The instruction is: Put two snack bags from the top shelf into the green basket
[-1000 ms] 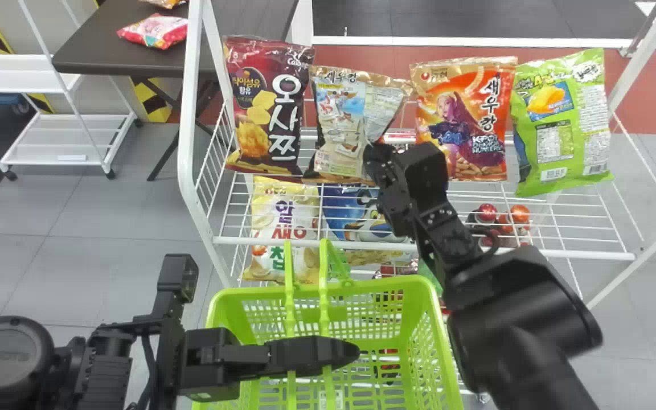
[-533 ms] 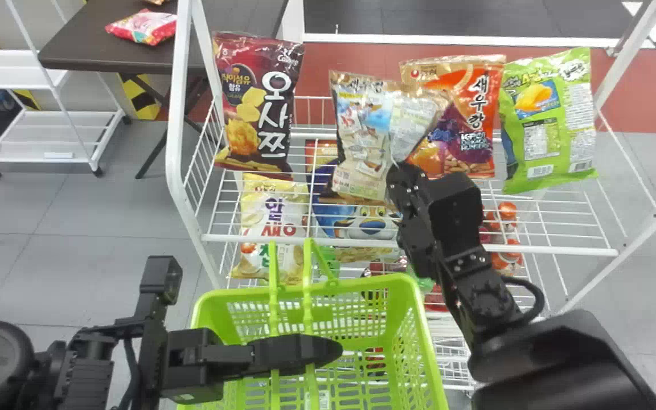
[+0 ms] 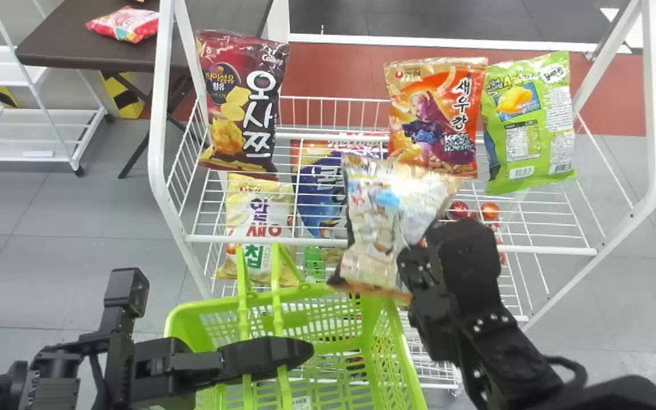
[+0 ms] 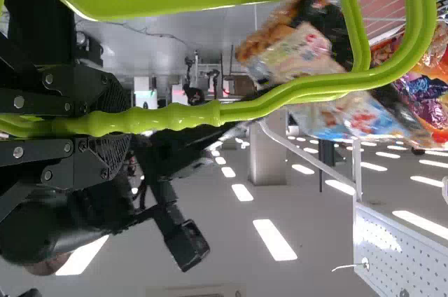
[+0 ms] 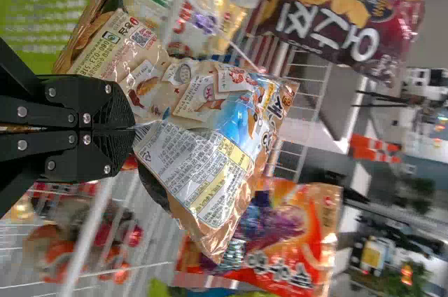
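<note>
My right gripper (image 3: 413, 250) holds a beige-backed snack bag (image 3: 382, 222) just in front of the top shelf, over the far right part of the green basket's rim (image 3: 328, 293). In the right wrist view, the right gripper (image 5: 133, 129) is closed on the edge of this bag (image 5: 203, 115). The left gripper (image 3: 305, 350) stays at the basket's handles; in the left wrist view the left gripper (image 4: 119, 125) is clamped around a green handle (image 4: 189, 116). Still on the top shelf are a dark red bag (image 3: 242, 102), an orange bag (image 3: 436, 119) and a green bag (image 3: 527, 125).
White posts (image 3: 160, 114) frame the rack on both sides, and the top shelf's front rail (image 3: 544, 249) runs close behind the right gripper. On a lower shelf lie a yellow bag (image 3: 259, 222) and a blue package (image 3: 319, 193). A dark table (image 3: 66, 40) stands back left.
The right gripper has brought the beige-backed bag off the shelf, toward the basket and slightly right. The head view has shifted, so shelf and basket appear farther left.
</note>
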Controlling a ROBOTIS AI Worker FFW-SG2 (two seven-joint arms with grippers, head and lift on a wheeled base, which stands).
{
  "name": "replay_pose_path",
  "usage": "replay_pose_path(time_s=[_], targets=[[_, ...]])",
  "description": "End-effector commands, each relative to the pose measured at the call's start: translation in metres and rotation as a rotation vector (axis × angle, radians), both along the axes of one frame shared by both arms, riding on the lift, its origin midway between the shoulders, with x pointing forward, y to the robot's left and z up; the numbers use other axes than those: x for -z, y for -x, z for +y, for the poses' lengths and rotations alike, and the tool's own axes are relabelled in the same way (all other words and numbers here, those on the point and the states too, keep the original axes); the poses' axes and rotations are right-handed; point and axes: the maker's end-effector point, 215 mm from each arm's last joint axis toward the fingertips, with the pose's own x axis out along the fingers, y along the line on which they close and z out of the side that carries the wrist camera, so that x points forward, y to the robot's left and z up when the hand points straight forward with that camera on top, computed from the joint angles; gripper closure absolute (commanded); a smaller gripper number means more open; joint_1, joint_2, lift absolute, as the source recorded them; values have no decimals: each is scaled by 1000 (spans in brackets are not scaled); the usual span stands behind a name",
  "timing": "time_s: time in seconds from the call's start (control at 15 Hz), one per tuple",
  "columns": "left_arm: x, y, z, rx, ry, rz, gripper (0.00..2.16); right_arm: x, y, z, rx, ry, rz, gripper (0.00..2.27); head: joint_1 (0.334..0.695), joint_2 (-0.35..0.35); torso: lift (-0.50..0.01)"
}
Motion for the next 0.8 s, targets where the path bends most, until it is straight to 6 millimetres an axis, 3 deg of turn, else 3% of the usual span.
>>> replay_pose_path(time_s=[0.0,0.27,0.4,0.53,0.6,0.67,0.73], targets=[[-1,-1,3,-4,0,0,2142,13,36,2,-15,8,132,2246,695,-41,0],[-1,0,1,-2,3,0,2142,20,67,53,-129,-91,220,2246,695,-14,0],[-2,0,0,0,4,-1,2142,24,80,74,-177,-121,255,2246,695,46,0],[-2,0,0,1,4,-4,2142,40,98,84,-209,-136,336,2229,695,87,0],[-3,0,0,1,3,-5,2142,56,113,82,-215,-119,415,1737,695,106,0],[-3,0,0,0,3,-6,2142,63,115,78,-209,-105,430,363,695,134,0],[-2,0,0,-1,3,-4,2142,68,114,69,-188,-91,438,-2,695,138,0]])
